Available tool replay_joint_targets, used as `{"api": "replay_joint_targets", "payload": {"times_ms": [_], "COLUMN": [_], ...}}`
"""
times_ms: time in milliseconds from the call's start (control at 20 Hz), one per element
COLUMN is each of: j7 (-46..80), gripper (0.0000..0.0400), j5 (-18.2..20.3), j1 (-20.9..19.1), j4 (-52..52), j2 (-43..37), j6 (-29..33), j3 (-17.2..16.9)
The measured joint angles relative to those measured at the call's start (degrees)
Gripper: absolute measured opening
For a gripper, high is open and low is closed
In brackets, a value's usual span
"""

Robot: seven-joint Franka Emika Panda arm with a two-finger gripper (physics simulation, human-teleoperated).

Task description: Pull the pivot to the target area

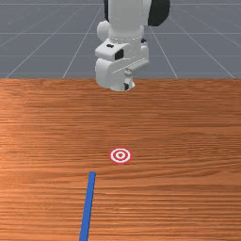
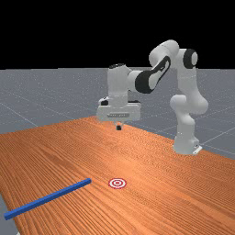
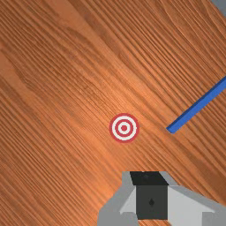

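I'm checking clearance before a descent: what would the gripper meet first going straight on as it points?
Pointing down, the gripper would likely meet the tabletop first, around the target; depth leaves the spot unclear.

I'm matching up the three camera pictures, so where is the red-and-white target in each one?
Front view: the target is centred left to right, somewhat below the middle.
Far view: centred left to right, lower down, just to the far view's right of the blue bar.
Wrist view: off the bar's end, near the claw.
Shared landmark: the bar's end nearest the target.
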Motion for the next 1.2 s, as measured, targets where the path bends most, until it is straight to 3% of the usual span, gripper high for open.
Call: {"api": "replay_joint_targets", "payload": {"times_ms": [200,250,350,400,450,550,600,700,850,900,1050,1200], "j7": [0.0,0.0,0.0,0.0,3.6,6.1,-2.0,-3.5,-2.1,2.9,0.2,5.4], "gripper": [0.0000,0.0000,0.0000,0.0000,0.0000,0.0000,0.0000,0.0000,0.0000,0.0000,0.0000,0.0000], "j5": [0.0,0.0,0.0,0.0,0.2,0.5,4.2,6.7,4.8,2.2,2.3,2.9], "j1": [0.0,0.0,0.0,0.0,0.4,0.7,-1.5,-2.7,-2.2,-0.5,-1.0,-1.1], "j4": [1.4,-1.3,3.9,4.9,2.1,7.8,9.6,14.7,24.6,28.0,36.9,36.4], "j2": [3.6,2.5,5.8,6.7,5.5,9.2,10.5,13.8,19.8,21.8,27.1,27.0], "j6": [-1.2,2.3,-2.2,-1.7,4.0,2.0,1.2,-1.0,-4.4,-5.4,-9.1,-8.7], "j3": [0.0,0.0,0.0,0.0,-0.5,-0.9,1.1,2.2,1.7,-0.1,0.6,-0.8]}}
